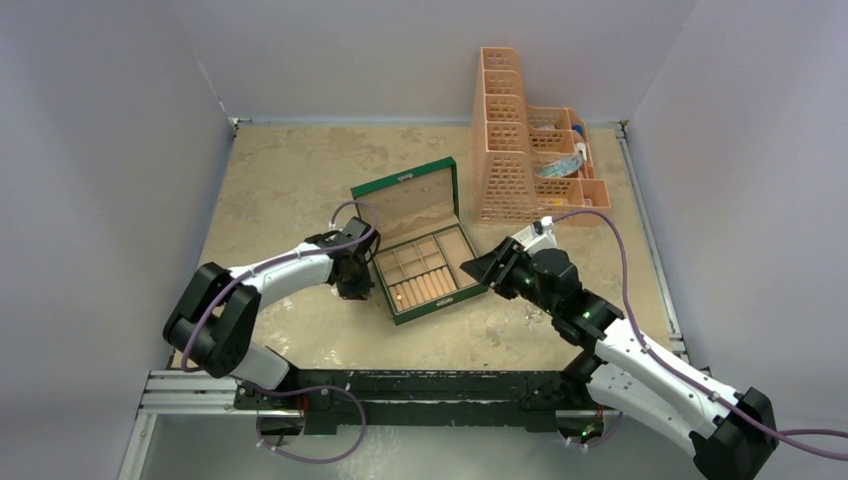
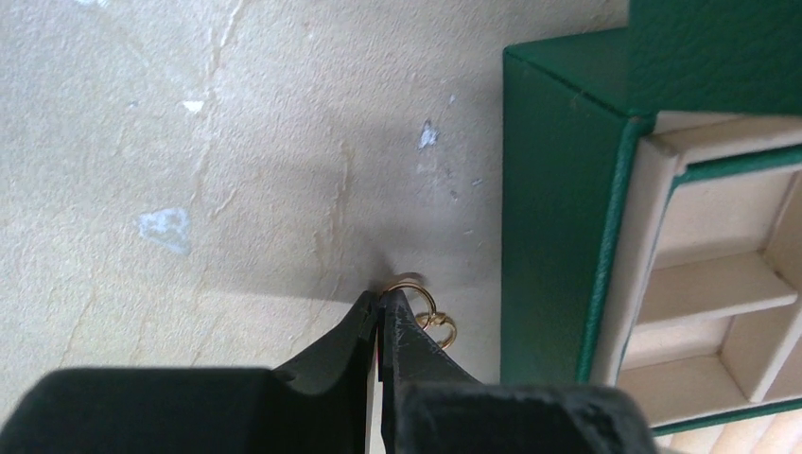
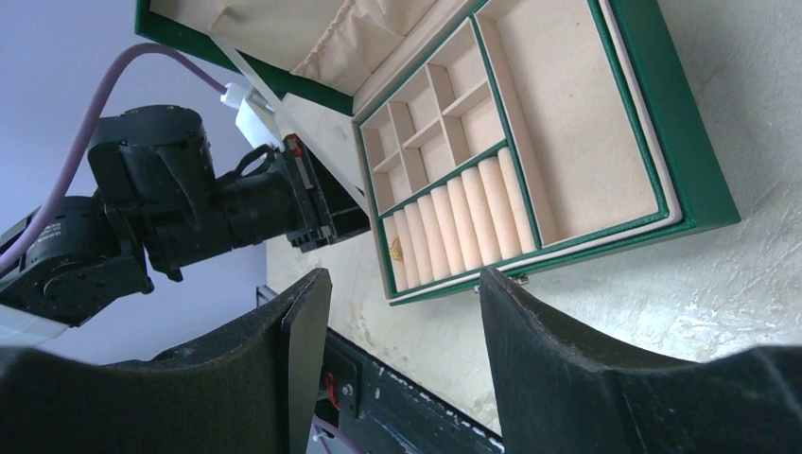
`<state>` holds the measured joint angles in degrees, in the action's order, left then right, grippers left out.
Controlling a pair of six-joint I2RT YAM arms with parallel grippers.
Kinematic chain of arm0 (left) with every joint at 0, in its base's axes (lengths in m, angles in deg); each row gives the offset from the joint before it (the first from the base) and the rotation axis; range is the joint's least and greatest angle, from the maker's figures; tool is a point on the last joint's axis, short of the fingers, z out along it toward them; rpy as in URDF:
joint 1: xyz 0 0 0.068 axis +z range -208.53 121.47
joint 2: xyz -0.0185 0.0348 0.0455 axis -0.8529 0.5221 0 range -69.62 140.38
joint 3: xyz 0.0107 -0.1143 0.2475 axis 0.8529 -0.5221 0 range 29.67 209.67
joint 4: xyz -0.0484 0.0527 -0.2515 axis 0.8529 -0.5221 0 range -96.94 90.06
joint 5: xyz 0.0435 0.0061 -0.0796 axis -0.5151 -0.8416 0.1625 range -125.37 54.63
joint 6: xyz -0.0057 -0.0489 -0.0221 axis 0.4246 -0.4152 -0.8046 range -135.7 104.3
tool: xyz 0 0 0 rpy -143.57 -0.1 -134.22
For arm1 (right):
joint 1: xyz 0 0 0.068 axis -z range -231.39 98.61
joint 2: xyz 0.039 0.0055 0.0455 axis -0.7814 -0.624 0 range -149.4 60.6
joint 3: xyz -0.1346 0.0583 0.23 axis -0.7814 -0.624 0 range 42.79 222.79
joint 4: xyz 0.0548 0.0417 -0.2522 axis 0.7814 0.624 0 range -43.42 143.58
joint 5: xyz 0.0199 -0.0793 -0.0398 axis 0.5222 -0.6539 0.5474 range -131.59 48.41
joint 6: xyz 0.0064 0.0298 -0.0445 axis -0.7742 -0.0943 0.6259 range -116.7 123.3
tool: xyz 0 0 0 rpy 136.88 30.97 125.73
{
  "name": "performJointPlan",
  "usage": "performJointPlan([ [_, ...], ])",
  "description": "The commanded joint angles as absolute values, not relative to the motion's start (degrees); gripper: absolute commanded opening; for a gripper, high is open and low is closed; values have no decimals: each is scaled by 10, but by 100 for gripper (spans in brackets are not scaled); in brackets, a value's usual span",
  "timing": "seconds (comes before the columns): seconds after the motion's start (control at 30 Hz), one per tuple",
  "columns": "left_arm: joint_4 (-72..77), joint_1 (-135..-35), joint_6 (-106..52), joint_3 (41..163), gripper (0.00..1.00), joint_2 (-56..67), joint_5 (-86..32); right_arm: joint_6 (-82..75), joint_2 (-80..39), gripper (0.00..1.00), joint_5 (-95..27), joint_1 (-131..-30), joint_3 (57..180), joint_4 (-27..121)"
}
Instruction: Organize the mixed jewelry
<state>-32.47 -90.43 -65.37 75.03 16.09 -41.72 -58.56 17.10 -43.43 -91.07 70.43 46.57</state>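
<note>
Two gold rings [image 2: 427,312] lie on the surface [image 2: 189,189] at the tips of the left gripper [image 2: 381,305], beside the green box [image 2: 553,218]. The gripper is clenched; I cannot tell whether it pinches one. The right wrist view adds a gold ring [image 3: 395,250] in the box's roll slots, beyond the released right gripper [image 3: 405,284].

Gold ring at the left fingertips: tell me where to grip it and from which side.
Pinch the gold ring across its thin band, coming straight down from above. It sits low on the table close beside the green box wall, so a sideways approach from that side looks blocked.
</note>
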Motion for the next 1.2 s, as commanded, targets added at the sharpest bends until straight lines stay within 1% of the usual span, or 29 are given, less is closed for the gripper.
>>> performJointPlan([
  [0.0, -335, -902, -647, 735, 0, 118, -427, -577, 165, 62, -442, -909, 713, 426],
  [0.23, -346, -902, -647, 731, 0, 19, -402, -547, 103, 62, -394, -909, 729, 383],
  [0.3, -335, -902, -632, 732, 0, -12, -368, -547, 78, 62, -380, -918, 738, 365],
  [0.43, -286, -904, -593, 731, 0, -66, -271, -557, 13, 61, -388, -971, 783, 342],
  [0.57, -238, -908, -562, 740, 0, -99, -224, -568, -57, 60, -381, -1008, 839, 318],
  [0.73, -199, -908, -528, 744, 0, -107, -220, -564, -114, 58, -380, -1026, 896, 311],
  [0.9, -179, -908, -513, 740, 0, -107, -241, -561, -142, 58, -396, -1030, 914, 302],
  [1.07, -166, -908, -515, 742, 0, -105, -262, -558, -190, 53, -384, -1035, 942, 313],
  [1.17, -162, -907, -516, 742, 0, -104, -272, -562, -203, 45, -381, -1037, 945, 305],
])
